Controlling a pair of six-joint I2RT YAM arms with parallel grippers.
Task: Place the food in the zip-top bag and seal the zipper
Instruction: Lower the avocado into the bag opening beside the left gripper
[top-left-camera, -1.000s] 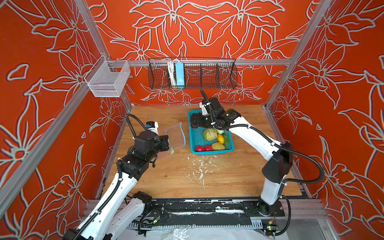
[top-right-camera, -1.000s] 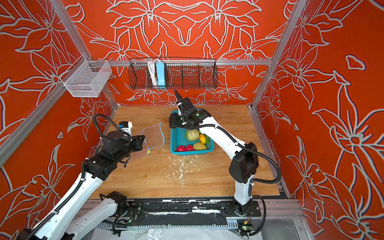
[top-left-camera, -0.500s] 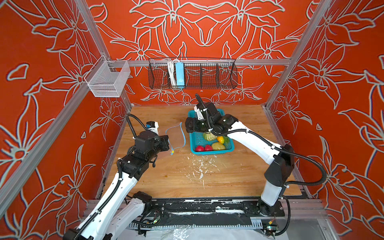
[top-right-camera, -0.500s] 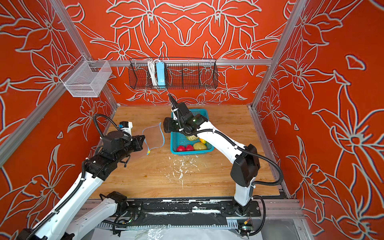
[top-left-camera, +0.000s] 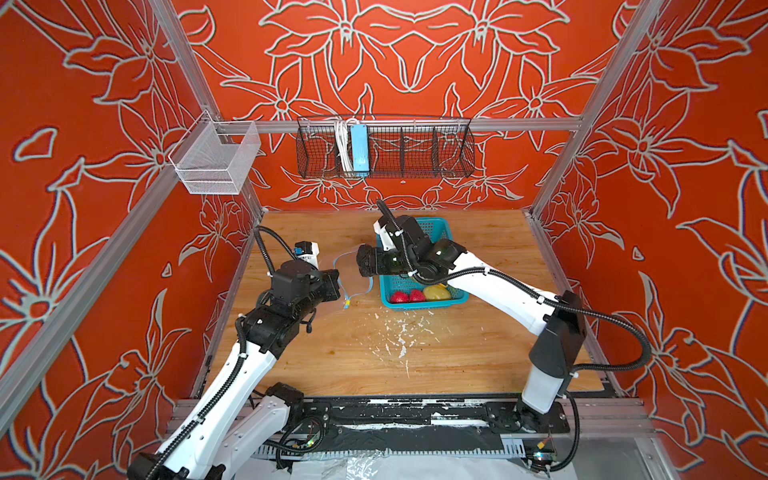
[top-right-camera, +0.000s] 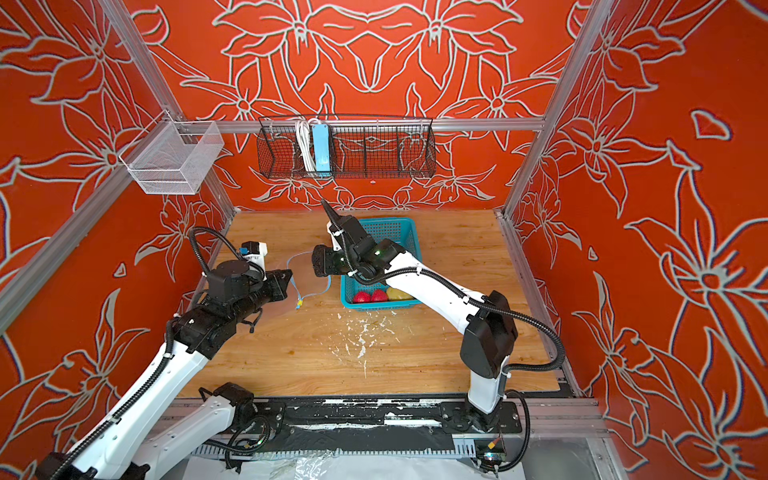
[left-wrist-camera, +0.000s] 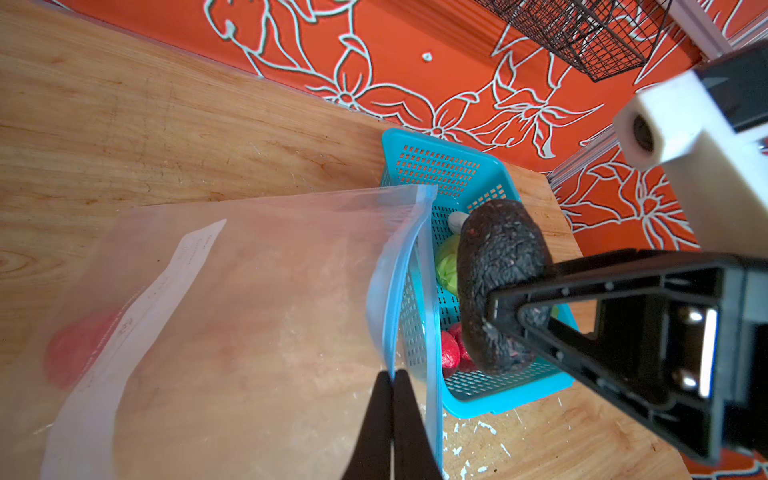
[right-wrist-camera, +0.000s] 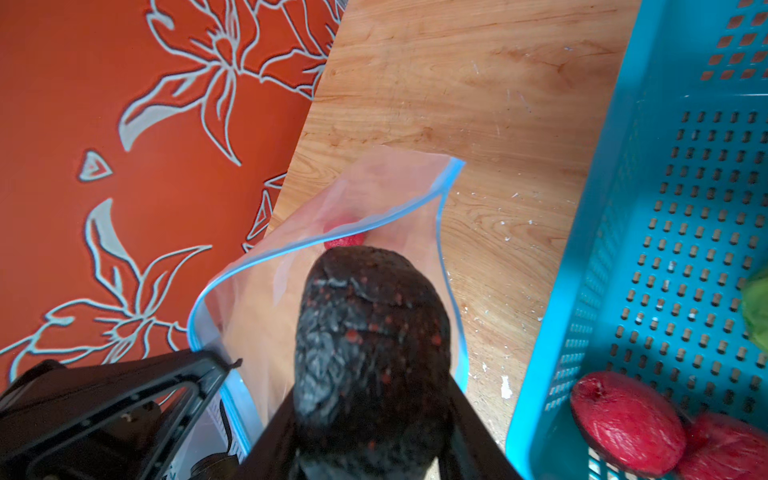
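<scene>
Left of the teal basket (right-wrist-camera: 548, 353), my left gripper (left-wrist-camera: 392, 376), pressed together, pinches the zipper (left-wrist-camera: 424, 266) lip, holding the zip-top bag (left-wrist-camera: 249, 311) agape. My right gripper (top-left-camera: 368, 262) clasps the avocado (right-wrist-camera: 370, 332) at its mouth. Step: loading. Next: push inside, then release.

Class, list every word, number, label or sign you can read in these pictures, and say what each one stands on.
No text can be read anywhere in these views.
Faint grey print on the white strip of the zip-top bag: too blurred to read.
</scene>
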